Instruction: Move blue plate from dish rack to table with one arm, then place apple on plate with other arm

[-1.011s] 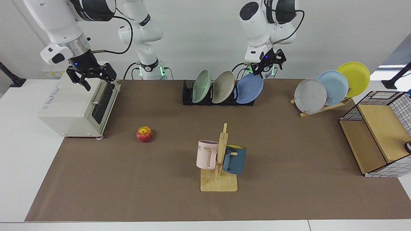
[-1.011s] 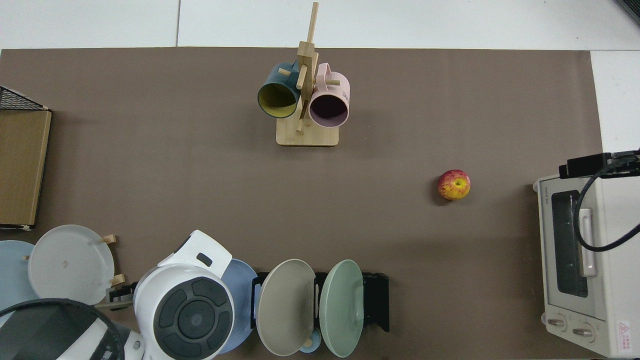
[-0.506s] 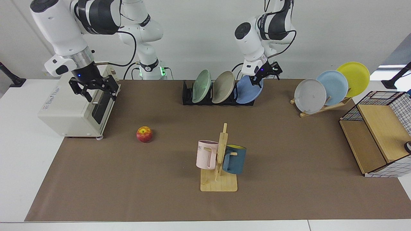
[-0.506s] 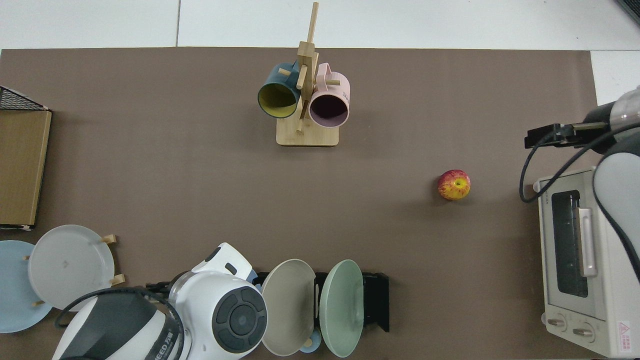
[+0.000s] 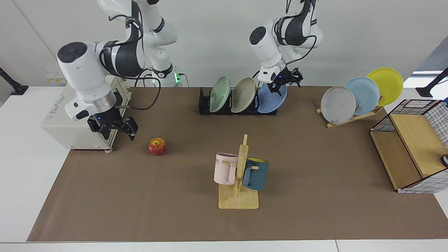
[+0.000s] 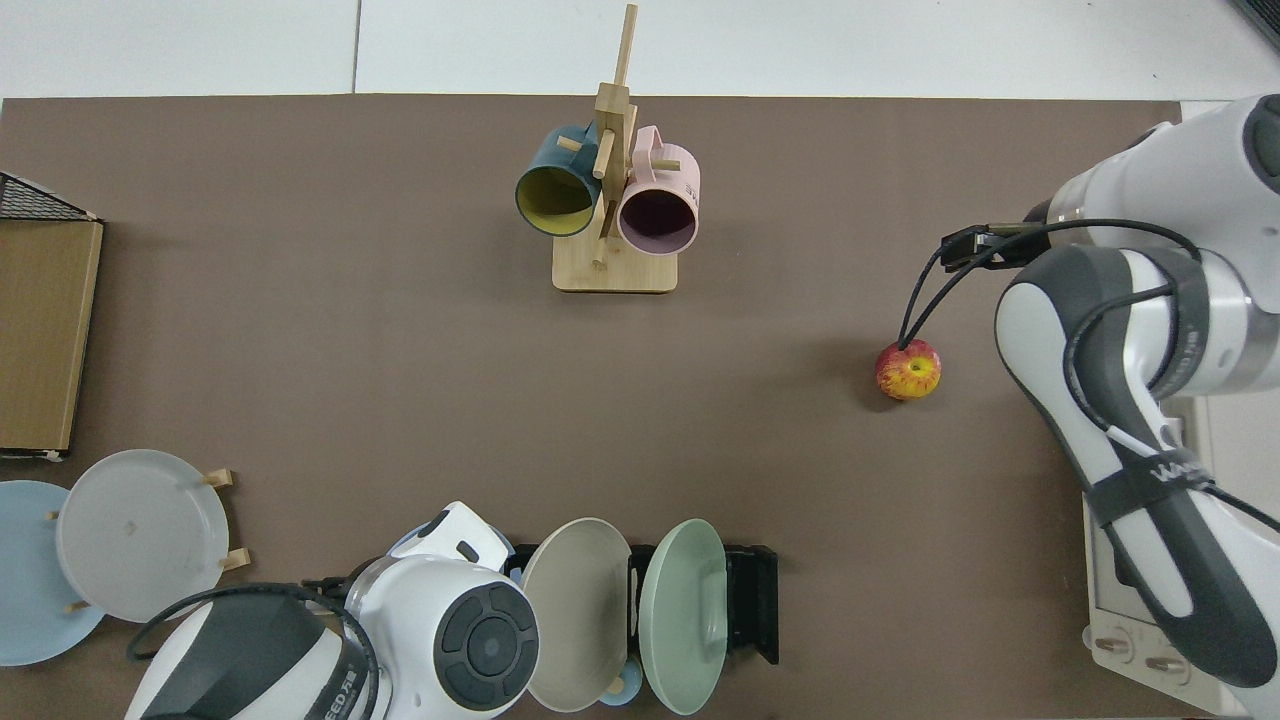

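Upright, the blue plate (image 5: 272, 98) occupies the dish rack's (image 5: 204, 105) end slot.

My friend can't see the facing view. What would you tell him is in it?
The left end effector is at the top rim of the blue plate in the dish rack. The right end effector hovers beside the apple.

Over by my right side sits a cream toaster oven (image 5: 75, 119), door facing the mat. Out front, a wooden mug tree (image 5: 239, 178) carries a pink mug (image 5: 224, 168) and a dark blue mug (image 5: 255, 174). By my left side, a slanted wooden stand (image 5: 353, 115) holds grey (image 5: 337, 104), pale blue (image 5: 362, 91) and yellow (image 5: 385, 85) plates, beside a wire-and-wood shelf (image 5: 413, 147).
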### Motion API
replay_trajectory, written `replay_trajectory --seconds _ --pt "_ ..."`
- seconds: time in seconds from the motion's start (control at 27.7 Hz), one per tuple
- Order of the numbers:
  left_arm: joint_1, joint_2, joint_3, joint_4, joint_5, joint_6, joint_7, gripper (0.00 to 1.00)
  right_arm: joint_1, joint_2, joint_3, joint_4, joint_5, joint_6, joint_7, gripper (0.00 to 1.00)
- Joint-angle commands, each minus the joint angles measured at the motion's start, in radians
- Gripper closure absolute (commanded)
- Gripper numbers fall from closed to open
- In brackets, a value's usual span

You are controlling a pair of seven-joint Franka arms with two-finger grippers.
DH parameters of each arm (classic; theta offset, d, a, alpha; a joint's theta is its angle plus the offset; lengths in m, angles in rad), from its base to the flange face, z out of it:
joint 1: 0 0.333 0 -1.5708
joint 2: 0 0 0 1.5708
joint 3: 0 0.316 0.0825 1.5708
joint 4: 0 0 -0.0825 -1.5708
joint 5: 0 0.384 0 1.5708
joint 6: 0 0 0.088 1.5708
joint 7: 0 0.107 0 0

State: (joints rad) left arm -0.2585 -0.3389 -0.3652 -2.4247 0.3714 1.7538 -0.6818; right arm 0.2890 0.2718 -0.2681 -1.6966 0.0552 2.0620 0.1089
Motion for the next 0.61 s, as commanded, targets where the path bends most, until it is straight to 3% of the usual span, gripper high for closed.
replay_trajectory --seconds 0.0,0.25,0.58 --pt "-0.019 -0.037 0.011 -0.03 -0.029 -0.008 0.022 0.26 0.032 0.009 -0.002 -0.064 0.006 0.073 0.055 0.0" --pt "-0.019 -0.035 0.011 -0.03 -0.063 -0.01 0.05 0.39 0.033 0.007 -0.002 -0.162 0.005 0.104 0.031 0.0" --pt "-0.019 -0.035 0.017 -0.037 -0.065 0.004 0.073 0.4 0.055 0.033 -0.002 -0.235 0.006 0.158 0.009 0.0"
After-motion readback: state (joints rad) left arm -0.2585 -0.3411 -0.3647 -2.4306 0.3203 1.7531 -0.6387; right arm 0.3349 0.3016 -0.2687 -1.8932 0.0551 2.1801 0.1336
